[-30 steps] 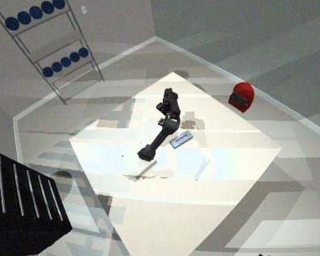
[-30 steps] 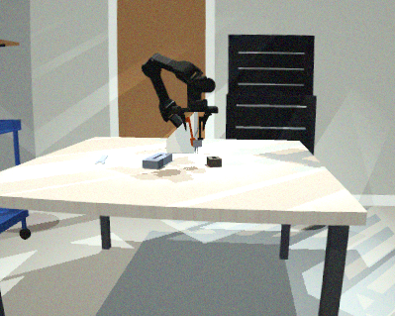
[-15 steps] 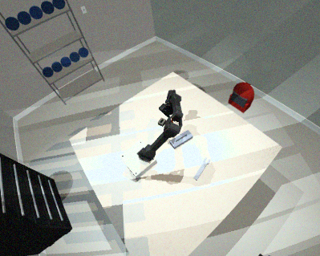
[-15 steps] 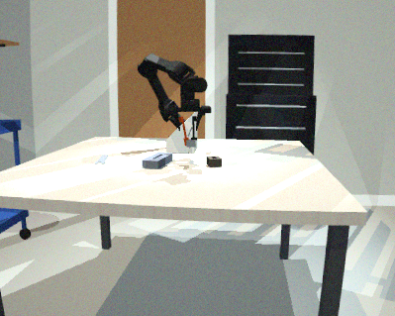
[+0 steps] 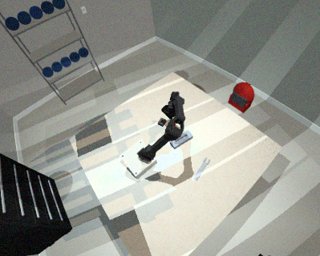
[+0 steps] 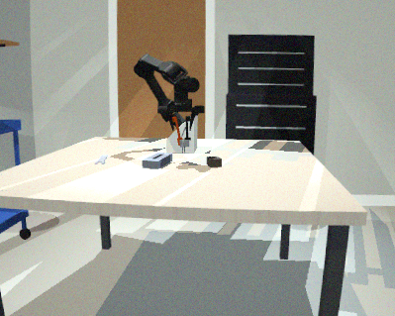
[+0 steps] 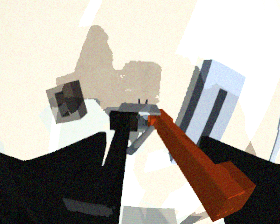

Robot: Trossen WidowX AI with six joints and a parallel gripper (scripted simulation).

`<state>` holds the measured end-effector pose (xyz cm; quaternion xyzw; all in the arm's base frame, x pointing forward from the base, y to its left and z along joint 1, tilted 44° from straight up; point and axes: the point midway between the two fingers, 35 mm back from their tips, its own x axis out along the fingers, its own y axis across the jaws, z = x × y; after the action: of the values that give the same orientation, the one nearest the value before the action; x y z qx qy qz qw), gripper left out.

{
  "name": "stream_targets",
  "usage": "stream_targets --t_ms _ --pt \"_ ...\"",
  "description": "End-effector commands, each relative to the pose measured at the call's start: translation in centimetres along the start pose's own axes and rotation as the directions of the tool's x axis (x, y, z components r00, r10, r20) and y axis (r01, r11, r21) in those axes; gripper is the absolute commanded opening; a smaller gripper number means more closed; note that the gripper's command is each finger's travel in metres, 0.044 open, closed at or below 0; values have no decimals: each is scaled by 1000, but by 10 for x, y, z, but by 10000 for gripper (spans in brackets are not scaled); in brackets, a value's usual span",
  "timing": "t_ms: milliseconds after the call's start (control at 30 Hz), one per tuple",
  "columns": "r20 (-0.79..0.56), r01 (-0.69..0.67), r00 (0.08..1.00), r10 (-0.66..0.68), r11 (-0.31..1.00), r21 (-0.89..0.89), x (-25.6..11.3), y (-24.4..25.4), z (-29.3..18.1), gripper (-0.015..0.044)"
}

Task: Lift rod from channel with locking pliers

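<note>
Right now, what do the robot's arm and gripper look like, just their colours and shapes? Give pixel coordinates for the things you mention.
The arm (image 5: 159, 144) (image 6: 154, 83) is dark, near black, built of chunky segments with thick rounded joints. The gripper (image 6: 183, 123) (image 7: 155, 141) looks mostly black too, with an orange-red finger; close up, its parts seem plain and angular. I can make out no lettering or loose cables, though the pictures are grainy.

behind the table (image 5: 229, 170) (image 6: 184, 190), the exterior view shows a brown door (image 6: 159, 37) in a white frame, with a black drawer cabinet (image 5: 25, 206) (image 6: 271, 81) to its right and a blue cart (image 6: 17, 146) at the far left. the top view adds a grey rack (image 5: 18, 46) holding dark blue round things against a wall. pale light streaks grey walls and floor.
</note>
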<state>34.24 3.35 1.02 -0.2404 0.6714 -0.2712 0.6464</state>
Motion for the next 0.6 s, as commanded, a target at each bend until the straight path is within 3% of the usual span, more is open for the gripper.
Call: stream_targets --t_ms 0,567 --pt "6 3 1000 -3 1000 21 -1 -8 0 321" --pt "5 7 1000 -7 997 81 0 -37 -5 321"
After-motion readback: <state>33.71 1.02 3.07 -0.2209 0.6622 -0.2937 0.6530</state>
